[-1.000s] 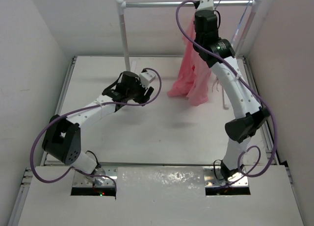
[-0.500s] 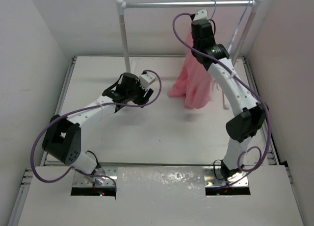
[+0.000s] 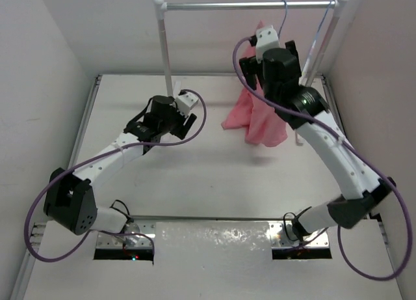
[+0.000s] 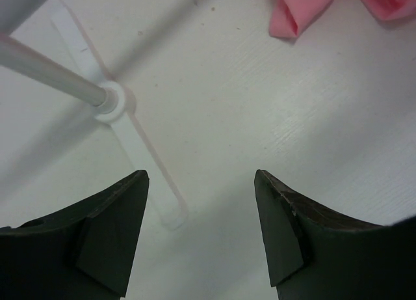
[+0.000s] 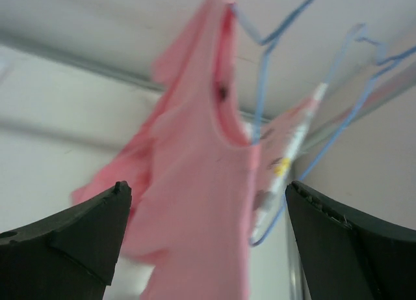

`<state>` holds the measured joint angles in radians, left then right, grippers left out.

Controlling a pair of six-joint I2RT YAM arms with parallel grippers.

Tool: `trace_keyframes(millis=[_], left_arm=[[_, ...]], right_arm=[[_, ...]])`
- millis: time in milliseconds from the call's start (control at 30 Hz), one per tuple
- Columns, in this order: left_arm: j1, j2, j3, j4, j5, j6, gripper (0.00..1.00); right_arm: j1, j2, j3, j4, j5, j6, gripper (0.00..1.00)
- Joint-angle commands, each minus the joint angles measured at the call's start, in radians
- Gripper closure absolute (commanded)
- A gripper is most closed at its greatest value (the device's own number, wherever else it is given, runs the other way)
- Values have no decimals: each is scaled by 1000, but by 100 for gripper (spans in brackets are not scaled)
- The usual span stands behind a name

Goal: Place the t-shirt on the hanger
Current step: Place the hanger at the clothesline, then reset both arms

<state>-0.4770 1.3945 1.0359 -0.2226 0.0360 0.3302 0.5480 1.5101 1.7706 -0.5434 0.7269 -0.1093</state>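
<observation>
The salmon-pink t-shirt (image 3: 255, 114) hangs from the pale-blue wire hanger (image 3: 285, 17), whose hook sits over the rack's rod (image 3: 221, 5). In the right wrist view the t-shirt (image 5: 195, 183) fills the middle, with the hanger (image 5: 260, 85) running through its neck. My right gripper (image 3: 266, 56) is open just in front of the shirt, and nothing is touched by its jaws (image 5: 207, 186). My left gripper (image 3: 188, 111) is open and empty over the table near the rack's left post (image 4: 200, 176). A corner of the t-shirt (image 4: 299, 10) shows at the top of the left wrist view.
A second thin blue hanger with a whitish strip (image 5: 299, 131) hangs to the right of the shirt. The rack's left post (image 3: 164, 46) stands on a white cross foot (image 4: 140, 150) just ahead of my left gripper. Walls close in on both sides.
My right gripper went from shut to open, letting go of the hanger, which now hangs on the rod, and the arm drew back. My left arm shifted slightly back and left.
</observation>
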Motion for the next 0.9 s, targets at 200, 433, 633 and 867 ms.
trace_keyframes(millis=[200, 433, 633, 867], left_arm=[[302, -135, -86, 94, -129, -163, 34], [514, -137, -86, 98, -185, -220, 32], [518, -134, -166, 187, -206, -267, 33], [525, -94, -232, 256, -143, -287, 34]], right_arm=[[53, -470, -846, 518, -869, 53, 1], [55, -513, -1263, 789, -1007, 138, 1], [52, -441, -1376, 769, -582, 226, 1], [-12, -462, -1583, 900, -306, 298, 1]])
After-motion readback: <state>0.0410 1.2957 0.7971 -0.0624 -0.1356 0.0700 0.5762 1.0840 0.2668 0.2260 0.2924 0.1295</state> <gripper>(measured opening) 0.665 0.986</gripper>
